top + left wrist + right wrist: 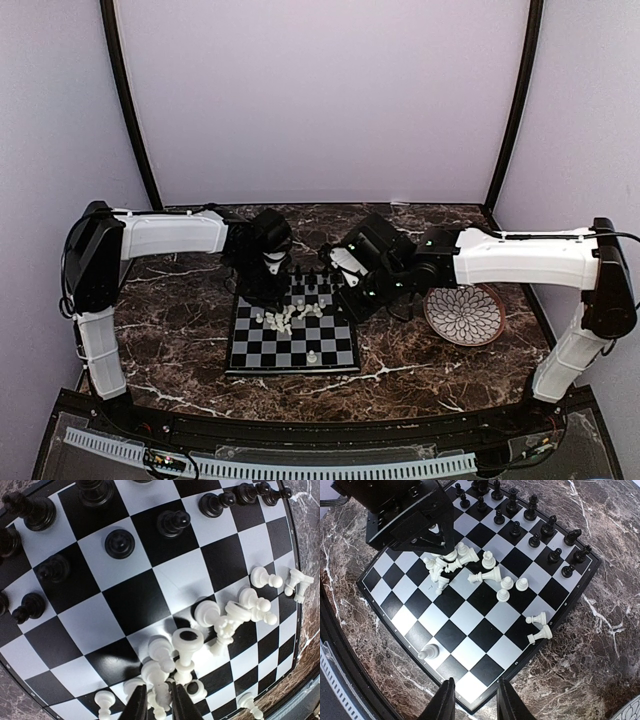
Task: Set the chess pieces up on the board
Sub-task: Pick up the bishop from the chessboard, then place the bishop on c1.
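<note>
White pieces (187,645) lie heaped on the board (125,600). The left gripper (156,694) straddles one, grip unclear. The right gripper (472,692) hangs released above the board's edge.

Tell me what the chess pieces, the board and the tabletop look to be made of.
White chess pieces: likely moulded plastic, glossy, with soft highlights. Black chess pieces: same look, shiny glints. Board: smooth printed surface, perhaps laminate or plastic, faintly reflective. Tabletop: dark brown marble look, white veins; stone or print, cannot tell.
</note>
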`<state>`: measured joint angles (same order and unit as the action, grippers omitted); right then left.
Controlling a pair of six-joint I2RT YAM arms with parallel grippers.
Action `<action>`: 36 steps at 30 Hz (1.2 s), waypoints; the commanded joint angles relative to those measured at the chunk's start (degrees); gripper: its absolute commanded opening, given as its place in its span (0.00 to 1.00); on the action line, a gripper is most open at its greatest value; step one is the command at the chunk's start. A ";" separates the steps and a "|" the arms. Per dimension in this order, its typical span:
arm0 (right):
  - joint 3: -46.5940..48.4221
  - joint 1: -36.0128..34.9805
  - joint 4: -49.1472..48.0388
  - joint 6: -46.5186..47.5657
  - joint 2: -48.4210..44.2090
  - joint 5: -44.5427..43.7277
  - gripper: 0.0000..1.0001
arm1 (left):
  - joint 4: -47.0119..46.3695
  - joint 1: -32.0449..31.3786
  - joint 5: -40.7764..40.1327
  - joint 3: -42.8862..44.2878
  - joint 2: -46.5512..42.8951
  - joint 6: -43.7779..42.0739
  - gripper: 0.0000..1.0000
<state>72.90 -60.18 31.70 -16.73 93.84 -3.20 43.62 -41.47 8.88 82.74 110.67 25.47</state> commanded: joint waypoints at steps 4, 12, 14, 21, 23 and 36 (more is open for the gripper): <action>-0.04 0.33 -1.87 -0.88 -0.15 0.93 0.30 | 2.05 -0.40 -1.12 0.46 -1.44 -0.69 0.10; -0.22 0.29 -1.91 -0.83 -0.37 1.29 0.30 | 6.77 -0.40 -5.21 2.91 -7.71 -0.63 0.04; -0.30 0.33 -1.99 -0.77 -0.37 1.36 0.30 | 8.30 -0.40 -5.86 2.86 -9.69 -0.26 0.03; -0.07 0.27 -2.10 -0.80 0.00 1.91 0.30 | 9.21 -2.17 -3.25 -3.62 -17.57 3.34 0.03; 0.11 0.25 -2.15 -0.78 0.21 2.05 0.30 | 9.48 -3.50 -2.81 -5.34 -19.12 4.22 0.03; 1.31 0.24 -1.59 -1.85 1.91 2.85 0.30 | 7.35 -9.58 -1.95 -9.96 -16.12 4.43 0.02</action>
<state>72.84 -60.18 31.24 -17.47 94.78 -0.97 51.24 -50.24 6.39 73.43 93.17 30.22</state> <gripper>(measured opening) 0.299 0.088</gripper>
